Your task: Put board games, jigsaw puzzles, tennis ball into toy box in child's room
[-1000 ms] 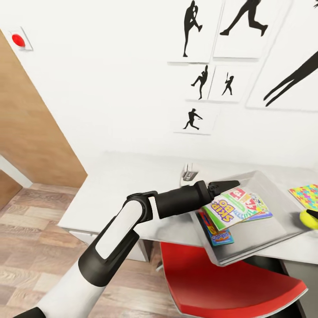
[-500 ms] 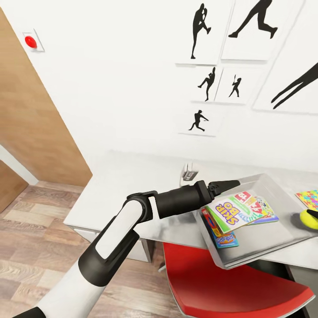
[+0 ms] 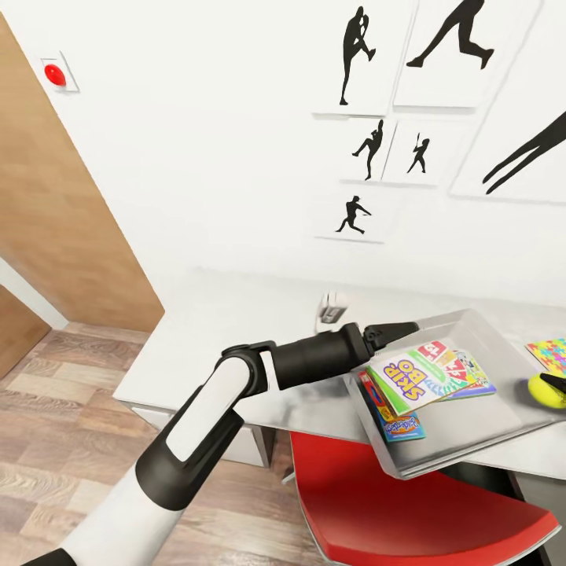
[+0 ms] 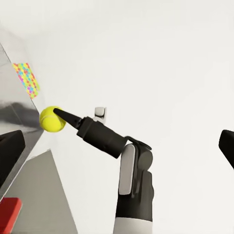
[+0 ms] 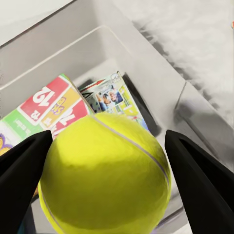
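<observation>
Nearest me, the left arm bends at the elbow and reaches across the table [image 3: 236, 314], its left gripper [image 3: 397, 330] over the toy box [image 3: 503, 409] rim, fingers spread empty. Beyond, the right gripper [image 5: 114, 170] clamps the tennis ball [image 5: 105, 175] above the box's board games [image 3: 428, 373].

table [image 3: 236, 330]: light grey top, against the white wall
toy box [image 3: 503, 417]: pale grey, on the table's right part, near edge
jigsaw puzzle [image 3: 550, 351]: flat on the table, right of the box
</observation>
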`<state>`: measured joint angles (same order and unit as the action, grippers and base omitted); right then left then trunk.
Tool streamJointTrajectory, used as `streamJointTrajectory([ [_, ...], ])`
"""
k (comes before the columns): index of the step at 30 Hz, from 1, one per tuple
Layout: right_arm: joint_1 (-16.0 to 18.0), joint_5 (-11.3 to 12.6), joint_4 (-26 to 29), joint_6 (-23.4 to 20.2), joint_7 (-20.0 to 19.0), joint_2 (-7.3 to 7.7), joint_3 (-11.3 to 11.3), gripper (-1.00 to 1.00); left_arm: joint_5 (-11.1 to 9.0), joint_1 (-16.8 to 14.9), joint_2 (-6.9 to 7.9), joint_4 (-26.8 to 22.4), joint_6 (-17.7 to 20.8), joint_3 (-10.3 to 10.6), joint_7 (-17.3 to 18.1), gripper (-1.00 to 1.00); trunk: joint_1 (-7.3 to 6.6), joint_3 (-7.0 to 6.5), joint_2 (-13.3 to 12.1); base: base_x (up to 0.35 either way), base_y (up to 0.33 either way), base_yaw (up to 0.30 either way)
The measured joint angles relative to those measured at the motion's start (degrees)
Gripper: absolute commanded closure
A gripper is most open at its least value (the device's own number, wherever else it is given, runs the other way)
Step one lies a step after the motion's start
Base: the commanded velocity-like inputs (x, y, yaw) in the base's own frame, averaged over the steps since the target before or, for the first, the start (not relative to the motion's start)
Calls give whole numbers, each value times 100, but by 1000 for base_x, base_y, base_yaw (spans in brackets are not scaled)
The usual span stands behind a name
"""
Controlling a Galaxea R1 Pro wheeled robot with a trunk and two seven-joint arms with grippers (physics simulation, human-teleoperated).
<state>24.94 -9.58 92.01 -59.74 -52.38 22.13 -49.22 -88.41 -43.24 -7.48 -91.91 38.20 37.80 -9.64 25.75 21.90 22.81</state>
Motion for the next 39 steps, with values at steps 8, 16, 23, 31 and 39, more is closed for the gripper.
streamJointTrajectory([
  [8, 3, -38, -22, -1, 18, -64, 492, 100, 0, 45, 272, 3, -2, -258, 186, -100, 0, 0, 0, 0, 0, 0],
  [16, 6, -56, -21, -1, 25, -71, 721, 100, -47, 141, 561, -7, 10, -571, 944, -100, 0, 0, 0, 0, 0, 0],
  [23, 30, -63, -21, 0, 32, -62, 783, 100, -52, 244, 916, -8, 28, -806, 1823, -100, 0, 0, 1, 0, 0, 0],
  [31, 50, -66, -24, -1, 46, -31, 820, 100, -42, 449, 1129, -6, 33, -1150, 2459, -100, 0, 0, 1, 0, 0, 0],
  [39, 58, -272, -27, -1, 58, -27, 928, 100, -39, 519, 1195, -5, 36, -1253, 2596, -100, 0, 0, 0, 0, 0, 0],
])
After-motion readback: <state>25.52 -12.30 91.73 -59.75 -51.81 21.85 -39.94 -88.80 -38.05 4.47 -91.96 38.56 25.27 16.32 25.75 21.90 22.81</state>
